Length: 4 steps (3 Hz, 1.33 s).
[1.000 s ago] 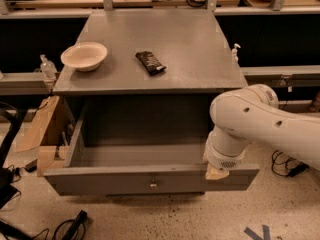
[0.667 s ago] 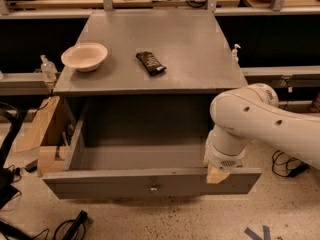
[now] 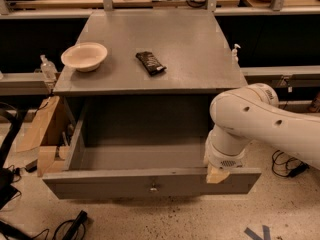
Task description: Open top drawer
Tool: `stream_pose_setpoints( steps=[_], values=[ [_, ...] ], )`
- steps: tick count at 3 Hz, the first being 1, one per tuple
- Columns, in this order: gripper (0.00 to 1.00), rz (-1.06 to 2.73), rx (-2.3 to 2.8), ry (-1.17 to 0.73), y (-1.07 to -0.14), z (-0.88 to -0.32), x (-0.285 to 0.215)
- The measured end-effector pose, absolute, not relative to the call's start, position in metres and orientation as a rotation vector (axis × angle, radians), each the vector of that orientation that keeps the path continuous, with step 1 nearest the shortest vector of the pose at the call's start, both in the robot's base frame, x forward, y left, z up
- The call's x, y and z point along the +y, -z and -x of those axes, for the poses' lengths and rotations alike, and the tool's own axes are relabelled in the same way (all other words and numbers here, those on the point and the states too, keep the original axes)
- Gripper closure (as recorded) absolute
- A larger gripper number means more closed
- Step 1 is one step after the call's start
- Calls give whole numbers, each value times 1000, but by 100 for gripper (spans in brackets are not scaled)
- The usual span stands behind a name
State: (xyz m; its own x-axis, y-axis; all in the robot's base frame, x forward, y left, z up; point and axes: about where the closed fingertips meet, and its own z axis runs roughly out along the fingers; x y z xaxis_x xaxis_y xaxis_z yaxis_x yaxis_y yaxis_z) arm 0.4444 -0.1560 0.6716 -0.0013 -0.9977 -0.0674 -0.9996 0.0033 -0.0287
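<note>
Compared with one second ago, the top drawer (image 3: 125, 184) sits slightly farther out, and the gripper (image 3: 217, 174) is still at the front panel's top edge near its right end. Whether the gripper is open or closed cannot be told. The drawer's long axis runs left to right. Its panel and small knob (image 3: 153, 187) face the viewer, and the box is pulled well out beneath the grey bench (image 3: 200, 59). On the bench are a pale bowl (image 3: 84, 56) and a dark wrapped bar (image 3: 150, 63), its print unreadable. The floor (image 3: 175, 219) is speckled, with cardboard (image 3: 42, 129) at left.
</note>
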Motion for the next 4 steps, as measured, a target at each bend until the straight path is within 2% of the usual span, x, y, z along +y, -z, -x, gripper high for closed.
stream_pose_setpoints(
  steps=[2,3,4],
  values=[
    [5,2171,2176,-37,-673,-443,-157],
    [0,2171,2176,-35,-673,-443,-157],
    [0,2171,2176,-35,-673,-443,-157]
  ],
)
